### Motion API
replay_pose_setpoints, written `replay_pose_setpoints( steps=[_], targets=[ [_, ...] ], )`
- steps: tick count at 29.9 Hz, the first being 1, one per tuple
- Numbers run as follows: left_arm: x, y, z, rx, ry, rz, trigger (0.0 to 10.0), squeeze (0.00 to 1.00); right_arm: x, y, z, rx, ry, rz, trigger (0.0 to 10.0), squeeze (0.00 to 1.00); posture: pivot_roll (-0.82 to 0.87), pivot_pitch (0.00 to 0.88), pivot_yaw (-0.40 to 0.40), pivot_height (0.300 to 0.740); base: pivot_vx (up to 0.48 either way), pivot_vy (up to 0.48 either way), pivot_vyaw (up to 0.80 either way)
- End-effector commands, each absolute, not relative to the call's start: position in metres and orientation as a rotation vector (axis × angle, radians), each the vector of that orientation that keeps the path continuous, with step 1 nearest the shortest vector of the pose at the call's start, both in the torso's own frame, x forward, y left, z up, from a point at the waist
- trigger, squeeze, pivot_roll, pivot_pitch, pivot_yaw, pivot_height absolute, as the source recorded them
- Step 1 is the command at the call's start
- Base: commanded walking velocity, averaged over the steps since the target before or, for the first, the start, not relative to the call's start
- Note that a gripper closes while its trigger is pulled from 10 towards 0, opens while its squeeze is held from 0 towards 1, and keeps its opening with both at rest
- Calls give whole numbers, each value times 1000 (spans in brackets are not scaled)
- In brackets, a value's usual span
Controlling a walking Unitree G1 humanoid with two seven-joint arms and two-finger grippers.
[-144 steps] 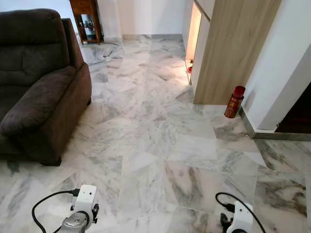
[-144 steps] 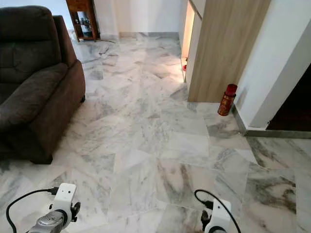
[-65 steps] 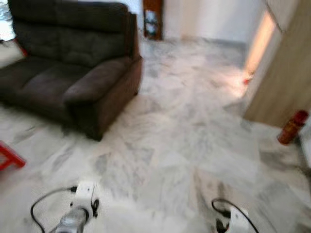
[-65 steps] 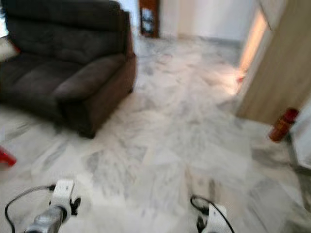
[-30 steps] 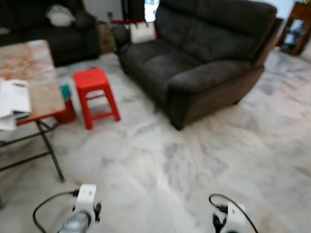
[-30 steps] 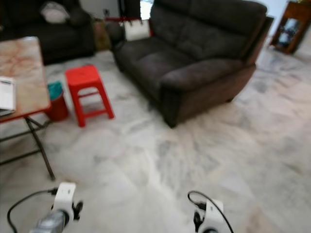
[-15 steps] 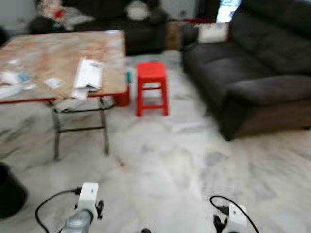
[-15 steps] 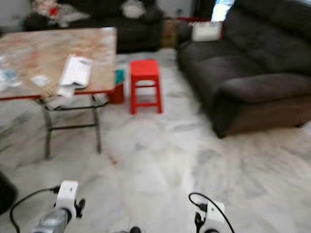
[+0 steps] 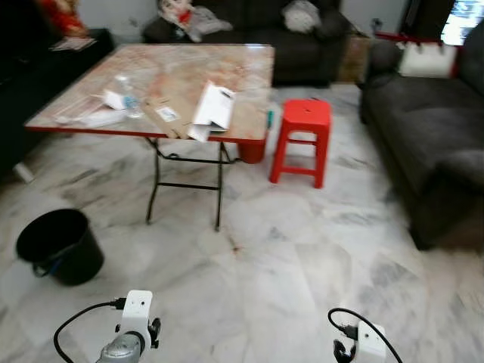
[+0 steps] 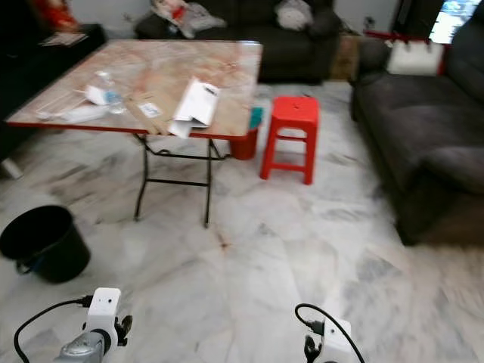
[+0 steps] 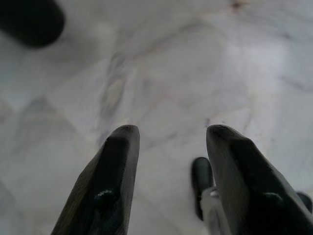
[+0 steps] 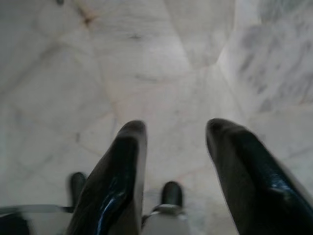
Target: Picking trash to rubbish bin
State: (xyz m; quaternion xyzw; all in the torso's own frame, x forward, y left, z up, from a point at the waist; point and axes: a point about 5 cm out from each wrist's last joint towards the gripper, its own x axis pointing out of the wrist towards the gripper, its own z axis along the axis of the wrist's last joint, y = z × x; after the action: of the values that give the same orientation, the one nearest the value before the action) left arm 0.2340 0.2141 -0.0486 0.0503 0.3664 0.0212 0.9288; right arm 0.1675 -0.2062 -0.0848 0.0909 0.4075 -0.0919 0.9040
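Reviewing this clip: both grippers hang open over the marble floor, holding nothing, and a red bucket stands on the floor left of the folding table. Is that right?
One detail is off: the bucket is black, not red, as the left eye view shows. The rest holds: it stands on the floor left of the folding table, and the left gripper and right gripper hang open over the marble floor, holding nothing.

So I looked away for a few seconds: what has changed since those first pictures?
The head camera swung left: the wooden cabinet and red bottle left view; the folding table, red stool and black bucket came in. Both grippers, left and right, stay open, empty, high over the marble floor.
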Motion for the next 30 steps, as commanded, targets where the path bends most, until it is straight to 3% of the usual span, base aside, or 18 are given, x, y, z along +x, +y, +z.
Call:
replay_pose_setpoints(
  steps=[1,10,17,30],
  targets=[
    [225,221,-53,100,785,66,10000,0,171,-201,-84,197,836,-178,10000,0,116,44,-2,740,0,0,800],
    [255,214,-32,129,653,23,10000,0,194,-207,-71,193,744,-191,10000,0,122,46,-1,740,0,0,89],
    [304,193,13,136,405,-57,10000,0,255,-207,-25,141,462,-122,10000,0,113,46,1,740,43,0,0],
    [346,150,76,84,58,-158,10000,0,325,-180,63,121,1,-19,10000,0,122,50,7,740,316,0,0]
  ],
)
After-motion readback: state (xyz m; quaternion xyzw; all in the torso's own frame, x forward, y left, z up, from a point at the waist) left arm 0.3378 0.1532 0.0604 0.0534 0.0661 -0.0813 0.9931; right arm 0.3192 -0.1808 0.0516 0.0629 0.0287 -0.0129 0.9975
